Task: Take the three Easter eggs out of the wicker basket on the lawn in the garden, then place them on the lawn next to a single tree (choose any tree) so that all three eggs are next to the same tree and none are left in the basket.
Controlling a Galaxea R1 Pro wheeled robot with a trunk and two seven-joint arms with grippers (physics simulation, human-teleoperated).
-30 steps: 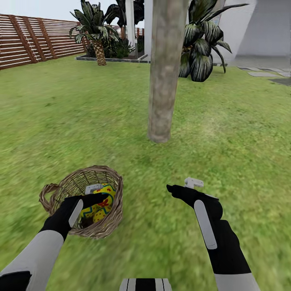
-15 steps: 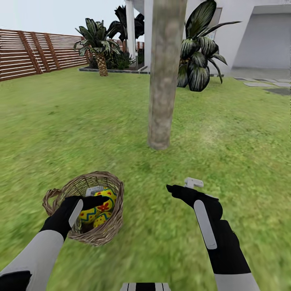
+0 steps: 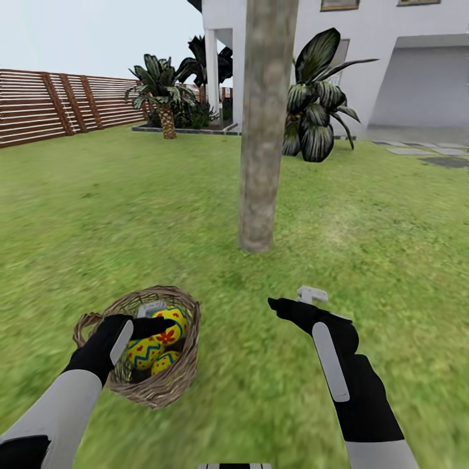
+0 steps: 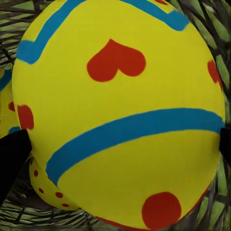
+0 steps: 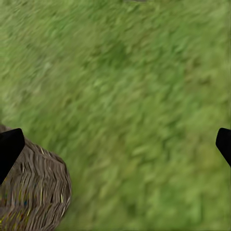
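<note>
Wicker basket (image 3: 159, 384) on the lawn (image 3: 98, 215) held 3 eggs (image 3: 156, 342). Left gripper (image 3: 146, 319) clasped the top egg (image 4: 120, 110). Right gripper (image 3: 286, 305) hung wide open, empty.

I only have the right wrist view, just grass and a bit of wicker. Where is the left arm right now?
Observer: The left gripper is down inside the wicker basket, with its fingers on either side of an egg.
Operator: How many eggs are in there?
Observer: Three. The other two eggs lie beside that one.
Operator: Any tree close by?
Observer: Yes, a bare tree trunk stands on the lawn ahead of the basket.
</note>
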